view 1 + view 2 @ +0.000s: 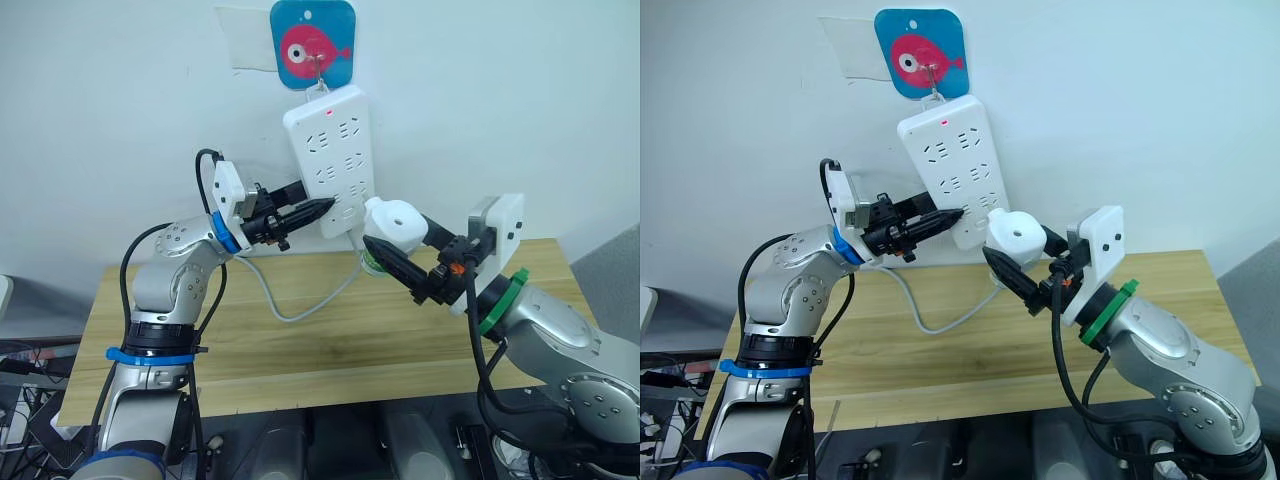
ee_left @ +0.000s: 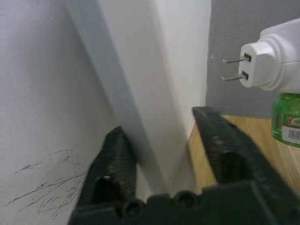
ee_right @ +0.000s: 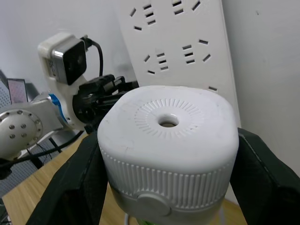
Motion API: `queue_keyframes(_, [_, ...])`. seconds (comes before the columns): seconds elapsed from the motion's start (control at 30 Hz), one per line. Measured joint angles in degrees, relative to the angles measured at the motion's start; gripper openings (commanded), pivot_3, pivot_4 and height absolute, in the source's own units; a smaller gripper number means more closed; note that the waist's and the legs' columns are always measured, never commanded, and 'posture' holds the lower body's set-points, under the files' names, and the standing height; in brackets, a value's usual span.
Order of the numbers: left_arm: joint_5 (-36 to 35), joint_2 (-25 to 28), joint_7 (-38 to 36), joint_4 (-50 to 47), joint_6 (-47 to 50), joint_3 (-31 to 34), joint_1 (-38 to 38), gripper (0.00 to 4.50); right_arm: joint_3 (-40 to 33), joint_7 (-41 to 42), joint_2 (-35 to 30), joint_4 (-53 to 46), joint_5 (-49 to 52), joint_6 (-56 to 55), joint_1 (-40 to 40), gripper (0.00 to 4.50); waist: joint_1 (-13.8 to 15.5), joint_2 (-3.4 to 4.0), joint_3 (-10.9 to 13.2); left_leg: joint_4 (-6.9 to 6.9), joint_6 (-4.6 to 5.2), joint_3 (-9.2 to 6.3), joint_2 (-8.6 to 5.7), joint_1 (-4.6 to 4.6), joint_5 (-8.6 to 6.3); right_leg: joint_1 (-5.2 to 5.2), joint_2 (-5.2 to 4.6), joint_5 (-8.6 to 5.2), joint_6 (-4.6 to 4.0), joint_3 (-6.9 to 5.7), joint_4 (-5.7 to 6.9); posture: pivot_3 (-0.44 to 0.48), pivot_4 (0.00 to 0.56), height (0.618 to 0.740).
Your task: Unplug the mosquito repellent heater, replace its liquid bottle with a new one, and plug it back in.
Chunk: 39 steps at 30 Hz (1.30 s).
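With the mosquito repellent heater [image 1: 397, 222] clamped in the right tool [image 1: 398, 262] at the power strip's [image 1: 332, 160] five o'clock corner (left tool [image 2: 176, 145] straddling the strip's edge), its prongs [image 2: 233, 68] are best squared to a socket before being pushed.

white heater [image 1: 396, 222], green bottle [image 2: 287, 123]
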Motion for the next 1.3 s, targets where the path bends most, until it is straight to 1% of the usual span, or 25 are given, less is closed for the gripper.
queue_keyframes(0.17, [0.5, -0.2, 0.1, 0.6, -1.1, 0.0, 0.0, 1.28, 3.1, -0.4, 1.4, 1.8, -4.1, 1.7, -2.5, 3.14, 0.0, 0.00, 0.0, 0.00, 0.00, 0.03, -0.01, 0.00, 0.00, -0.06, 0.00, 0.00, 0.00, 0.02, 0.06, -0.163, 0.259, 0.740])
queue_keyframes(0.27, [0.7, -0.6, 0.2, 1.1, -1.2, 0.0, -0.3, 1.28, 4.0, -1.0, 2.9, 4.5, -7.1, 2.2, -4.3, 3.14, 0.0, 0.00, 0.0, 0.01, 0.00, 0.09, -0.02, 0.00, 0.00, -0.10, 0.00, 0.00, 0.00, 0.06, 0.12, -0.163, 0.259, 0.740])
queue_keyframes(0.4, [0.7, -0.6, 0.1, 1.0, -1.2, 0.0, -0.3, 1.28, 4.3, -1.7, 5.9, 7.2, -9.6, 3.1, -6.6, 3.14, 0.0, 0.00, 0.0, 0.01, 0.00, 0.10, -0.02, -0.01, 0.00, -0.14, 0.00, 0.00, 0.00, 0.07, 0.16, -0.162, 0.263, 0.740])
queue_keyframes(0.57, [1.3, -0.6, 0.2, 1.0, -1.3, 0.2, -0.3, 1.28, 4.3, -1.4, 7.2, 8.1, -11.5, 4.4, -7.8, 3.14, 0.0, 0.00, 0.0, 0.01, 0.00, 0.12, -0.01, -0.01, 0.00, -0.16, -0.02, 0.00, 0.00, 0.09, 0.19, -0.164, 0.263, 0.740])
queue_keyframes(0.87, [2.2, -0.5, 0.1, 1.1, -1.6, 0.7, -0.3, 1.28, 3.9, 0.1, 9.2, 9.0, -12.3, 6.7, -9.1, 3.14, -0.3, 0.00, 0.0, 0.03, 0.00, 0.12, -0.01, -0.01, 0.00, -0.17, -0.02, 0.00, 0.00, 0.10, 0.25, -0.160, 0.271, 0.740])
queue_keyframes(1.13, [2.2, -0.6, -0.1, 1.1, -1.5, 0.7, -0.3, 1.28, 3.0, -0.2, 12.4, 9.2, -12.4, 8.2, -9.2, 3.14, -0.3, 0.00, 0.0, 0.03, 0.00, 0.10, -0.02, -0.01, 0.00, -0.17, -0.04, 0.00, 0.00, 0.08, 0.25, -0.156, 0.274, 0.740])
queue_keyframes(1.3, [2.2, -0.6, 0.0, 0.8, -1.4, 0.7, -0.2, 1.28, 2.8, 0.0, 13.3, 9.8, -13.3, 8.4, -9.6, 3.14, -0.3, 0.00, 0.0, 0.03, 0.00, 0.11, -0.02, -0.01, 0.00, -0.18, -0.04, 0.00, 0.00, 0.09, 0.25, -0.161, 0.274, 0.740])
